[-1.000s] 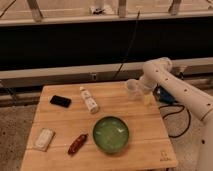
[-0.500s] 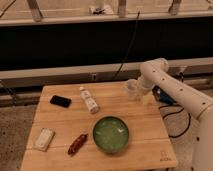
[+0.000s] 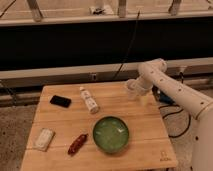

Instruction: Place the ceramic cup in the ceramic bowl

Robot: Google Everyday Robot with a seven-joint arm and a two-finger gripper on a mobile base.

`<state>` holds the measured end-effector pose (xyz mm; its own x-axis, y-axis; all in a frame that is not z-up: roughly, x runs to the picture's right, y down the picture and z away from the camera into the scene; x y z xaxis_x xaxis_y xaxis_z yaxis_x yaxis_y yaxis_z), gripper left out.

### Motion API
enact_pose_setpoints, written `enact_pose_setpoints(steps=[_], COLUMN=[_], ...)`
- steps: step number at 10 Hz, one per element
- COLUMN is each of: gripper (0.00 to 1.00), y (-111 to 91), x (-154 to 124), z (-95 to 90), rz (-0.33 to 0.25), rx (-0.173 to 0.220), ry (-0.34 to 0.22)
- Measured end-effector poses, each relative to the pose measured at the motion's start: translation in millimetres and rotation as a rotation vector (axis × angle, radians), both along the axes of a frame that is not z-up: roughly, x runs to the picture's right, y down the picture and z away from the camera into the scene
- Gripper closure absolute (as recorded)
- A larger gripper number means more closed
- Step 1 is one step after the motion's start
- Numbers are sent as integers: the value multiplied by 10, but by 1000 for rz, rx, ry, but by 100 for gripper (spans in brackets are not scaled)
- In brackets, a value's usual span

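Standing upright at the far right part of the wooden table (image 3: 127, 107), the ceramic cup (image 3: 130, 88) is right at the gripper (image 3: 135, 92). The gripper reaches it from the view's right on the end of the white arm (image 3: 170, 87). The jaws are spread about as wide as they go, with the cup at or between them. Whether either jaw touches the cup's wall cannot be told, and no firm hold on it shows.

Very little differs from a second ago or half a second ago. The arm's upper joint has crept a touch toward the view's left. The gripper has stayed at the cup, the jaws have stayed wide, and the cup is on the same spot of the table.

Nothing else on the table has shifted. The ceramic bowl (image 3: 110, 134), green inside and with nothing in it, lies nearer the camera than the jaws and a little to their left in the view, well apart from them. A white bottle (image 3: 90, 100) lies on its side to the view's left of the jaws, at about their depth on the table. Farther left of the jaws is a black phone (image 3: 60, 101). A reddish-brown packet (image 3: 77, 143) and a pale flat object (image 3: 44, 139) lie farthest from the jaws, toward the near left corner.
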<state>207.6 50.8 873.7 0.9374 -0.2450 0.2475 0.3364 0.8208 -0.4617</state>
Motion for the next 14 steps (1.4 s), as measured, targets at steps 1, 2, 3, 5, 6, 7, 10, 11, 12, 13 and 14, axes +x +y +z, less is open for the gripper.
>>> enact_pose_setpoints(steps=[1, 2, 3, 5, 6, 7, 10, 11, 12, 13, 14], gripper=[27, 33, 40, 60, 70, 81, 100, 100, 100, 100, 100], y=[6, 18, 22, 33, 41, 50, 69, 31, -55, -73, -81], x=[-13, -31, -40, -59, -72, -83, -116, -135, -174, -198, -217], z=[2, 5, 4, -7, -16, -31, -104, -168, -310, -377, -418], rz=[-2, -4, -6, -11, -14, -16, -31, -36, -44, -49, -52], rx=[-1, -2, -2, -4, -5, -7, -6, -6, -3, -7, -7], ry=[-1, -1, -1, -4, -6, -9, -22, -27, -35, -39, -43])
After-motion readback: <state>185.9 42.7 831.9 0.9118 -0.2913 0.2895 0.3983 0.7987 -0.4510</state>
